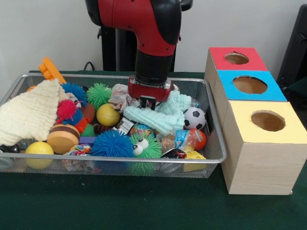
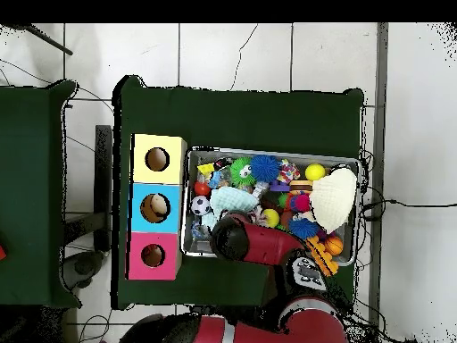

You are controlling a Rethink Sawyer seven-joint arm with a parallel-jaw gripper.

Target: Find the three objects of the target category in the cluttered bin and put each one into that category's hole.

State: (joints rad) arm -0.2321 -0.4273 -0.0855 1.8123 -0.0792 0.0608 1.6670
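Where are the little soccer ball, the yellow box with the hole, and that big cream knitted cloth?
Soccer ball [image 1: 194, 118]: front view, on its white and black face.
Yellow box [image 1: 288, 130]: front view, on the bare yellow top beside the hole.
Cream knitted cloth [image 1: 29, 115]: front view, on the middle of the fabric.

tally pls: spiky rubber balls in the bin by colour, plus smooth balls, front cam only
Spiky, blue: 2
Spiky, green: 2 (the front one has googly eyes)
Spiky, pink: 1
Smooth, yellow: 2
Soccer ball: 1
Total: 8 clearly visible; more may be buried in the clutter.
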